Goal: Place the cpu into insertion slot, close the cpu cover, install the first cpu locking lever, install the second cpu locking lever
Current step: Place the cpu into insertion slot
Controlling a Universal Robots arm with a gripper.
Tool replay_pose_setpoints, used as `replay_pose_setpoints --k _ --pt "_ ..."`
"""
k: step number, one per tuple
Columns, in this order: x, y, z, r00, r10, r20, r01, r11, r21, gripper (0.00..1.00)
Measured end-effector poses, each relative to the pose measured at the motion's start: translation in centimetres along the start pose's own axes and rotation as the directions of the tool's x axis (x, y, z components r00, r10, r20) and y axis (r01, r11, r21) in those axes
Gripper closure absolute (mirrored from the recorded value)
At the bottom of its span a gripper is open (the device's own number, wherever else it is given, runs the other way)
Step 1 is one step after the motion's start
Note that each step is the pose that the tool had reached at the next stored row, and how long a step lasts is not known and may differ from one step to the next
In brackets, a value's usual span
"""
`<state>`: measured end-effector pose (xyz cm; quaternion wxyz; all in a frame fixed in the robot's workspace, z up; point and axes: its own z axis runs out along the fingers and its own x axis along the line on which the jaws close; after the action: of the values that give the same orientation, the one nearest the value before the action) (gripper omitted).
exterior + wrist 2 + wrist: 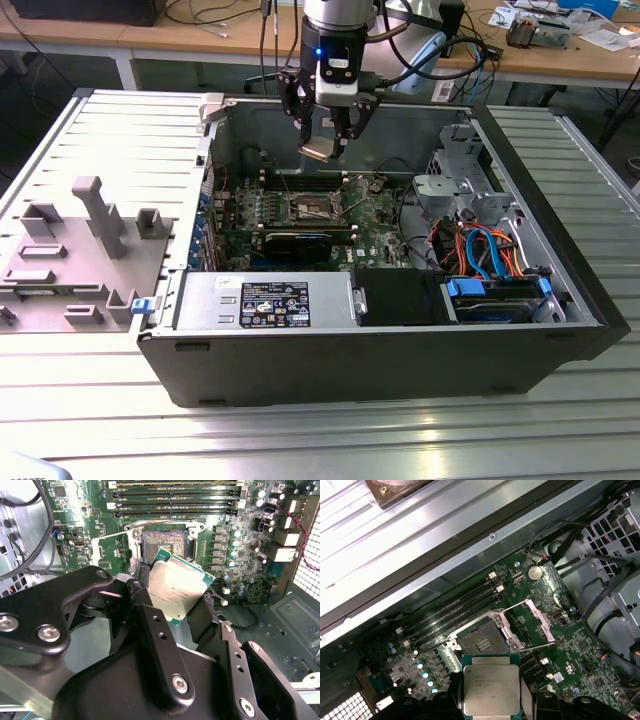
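Cpu, with unreadable print on its top, is gripped by the pincer above the uncovered insertion slot on the motherboard.

I see silvery-grey cpu w/ green edge, black pincer, green motherboard, dark insertion slot w/ silver rim, blue/orange cables, exterior view's right.

- One cpu is counted.
- One insertion slot is counted.
- One cpu cover is counted.
- One motherboard is counted.
- One computer case is counted on the tabletop.
- One gripper is counted.
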<state>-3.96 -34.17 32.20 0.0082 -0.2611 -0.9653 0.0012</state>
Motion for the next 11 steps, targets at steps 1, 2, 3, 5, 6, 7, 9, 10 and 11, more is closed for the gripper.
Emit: replay_pose_setpoints --k 1,2,3,5,6,7,9,10,11 --pt "0.00 0.00 0.00 1.0000 0.001 0.0001 -0.001 1.0000 0.0000 0.45" --pt "0.00 0.00 0.00 1.0000 0.001 0.0000 -0.001 1.0000 0.0000 0.45" --pt "0.00 0.00 0.00 1.0000 0.002 0.0000 -0.002 1.0000 0.0000 0.45" --pt "0.00 0.00 0.00 1.0000 0.003 0.0000 -0.003 1.0000 -0.0001 0.45" --pt "0.00 0.00 0.00 1.0000 0.003 0.0000 -0.003 1.0000 -0.0001 0.45" --pt "0.00 0.00 0.00 1.0000 0.004 0.0000 -0.004 1.0000 0.0000 0.45" --pt "0.00 0.00 0.00 1.0000 0.005 0.0000 -0.005 1.0000 0.0000 0.45" --pt "0.00 0.00 0.00 1.0000 0.006 0.0000 -0.006 1.0000 -0.0001 0.45" --pt "0.00 0.00 0.01 1.0000 0.006 0.0000 -0.006 1.0000 -0.0001 0.45"
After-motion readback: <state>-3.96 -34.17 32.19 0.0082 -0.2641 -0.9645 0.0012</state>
